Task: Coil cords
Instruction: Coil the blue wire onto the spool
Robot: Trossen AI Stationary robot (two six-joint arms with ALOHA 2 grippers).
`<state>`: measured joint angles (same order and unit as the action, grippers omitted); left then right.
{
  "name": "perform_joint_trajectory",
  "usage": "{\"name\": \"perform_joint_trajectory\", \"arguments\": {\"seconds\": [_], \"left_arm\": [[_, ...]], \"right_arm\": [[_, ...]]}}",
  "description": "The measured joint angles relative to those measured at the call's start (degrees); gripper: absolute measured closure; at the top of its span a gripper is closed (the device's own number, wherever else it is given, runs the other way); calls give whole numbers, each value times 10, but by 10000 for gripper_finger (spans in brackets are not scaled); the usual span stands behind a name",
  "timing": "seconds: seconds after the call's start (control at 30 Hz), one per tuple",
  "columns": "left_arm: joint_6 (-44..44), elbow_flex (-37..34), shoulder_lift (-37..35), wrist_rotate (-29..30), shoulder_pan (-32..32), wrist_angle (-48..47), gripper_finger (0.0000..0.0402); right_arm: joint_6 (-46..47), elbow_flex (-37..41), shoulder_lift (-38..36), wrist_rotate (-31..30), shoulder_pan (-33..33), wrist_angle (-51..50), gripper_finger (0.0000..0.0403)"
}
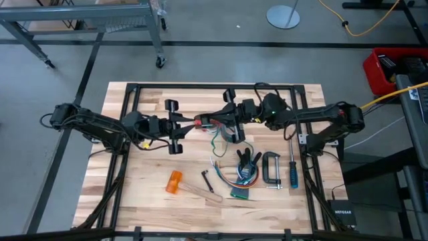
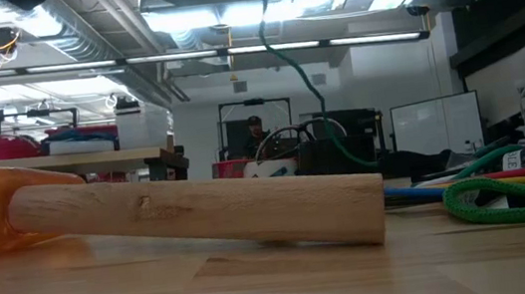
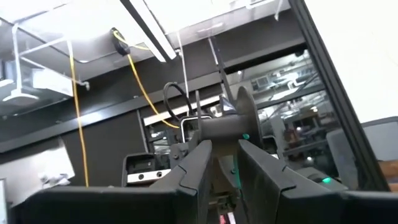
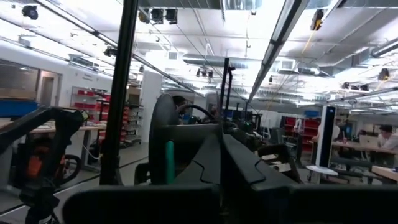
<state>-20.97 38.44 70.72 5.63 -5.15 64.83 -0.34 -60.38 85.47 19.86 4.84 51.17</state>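
Above the clamp [image 1: 270, 169], the pressed-together right gripper [image 1: 212, 123] and left gripper [image 1: 195, 121], seemingly pinching, share light, limp cords [image 1: 215, 137], best pinched near the ends.

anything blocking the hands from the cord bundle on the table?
Nothing visible. The left hand and right hand meet above the table's middle, holding a red-tipped cord between them. The loose cords lie just below them in the high view; the clamp sits beside them, not between.
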Motion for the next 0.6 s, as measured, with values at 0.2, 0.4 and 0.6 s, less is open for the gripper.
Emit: {"name": "perform_joint_trajectory", "arguments": {"seconds": [0.2, 0.4, 0.6], "left_arm": [[16, 0, 0, 19, 0, -17, 306], [34, 0, 9, 14, 1, -30, 289], [41, 18, 49, -4, 0, -24, 288]], "right_arm": [[-1, 0, 0, 3, -8, 0, 402], [-4, 0, 8, -1, -9, 2, 402], [-4, 0, 32, -12, -9, 11, 402]]}}
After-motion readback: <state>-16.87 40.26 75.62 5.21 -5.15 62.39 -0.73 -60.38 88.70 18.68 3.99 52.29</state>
